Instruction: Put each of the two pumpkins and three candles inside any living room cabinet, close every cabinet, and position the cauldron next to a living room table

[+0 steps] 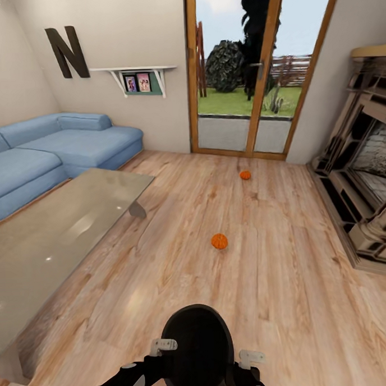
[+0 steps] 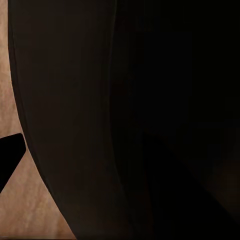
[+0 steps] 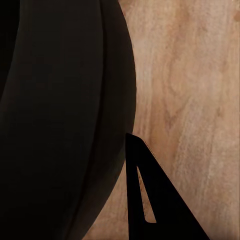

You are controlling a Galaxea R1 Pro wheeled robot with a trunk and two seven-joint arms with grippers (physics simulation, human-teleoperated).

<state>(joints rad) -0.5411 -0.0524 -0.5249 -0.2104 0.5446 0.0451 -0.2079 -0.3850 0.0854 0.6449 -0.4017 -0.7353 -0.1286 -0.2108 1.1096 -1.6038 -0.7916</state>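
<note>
Living room with light wood floor (image 1: 286, 279), blue sofa (image 1: 56, 148) at left, glass-top table (image 1: 54, 233) in front of it, patio door behind, grey-beige fireplace (image 1: 363, 168) at right. Cauldron (image 1: 197, 347) sits low centre right in front of the robot, black and round, squeezed between the two arms: left gripper (image 1: 164, 346) on one flank, right gripper (image 1: 252, 358) on the other. Both wrist cams show the dark belly close up (image 2: 125, 120) (image 3: 60, 120) with floor beyond; cannot tell if either gripper's fingers are spread or closed, they just seem pressed to the sides. Two pumpkins lie loose on the floor ahead: near pumpkin (image 1: 219, 241), far pumpkin (image 1: 245, 175) toward the door. Candles and cabinet not located. Step in hand looks like the cauldron carry; next move calls for steering left and setting it down beside the table, keeping both-sided pressure even so it doesn't slip.
</note>
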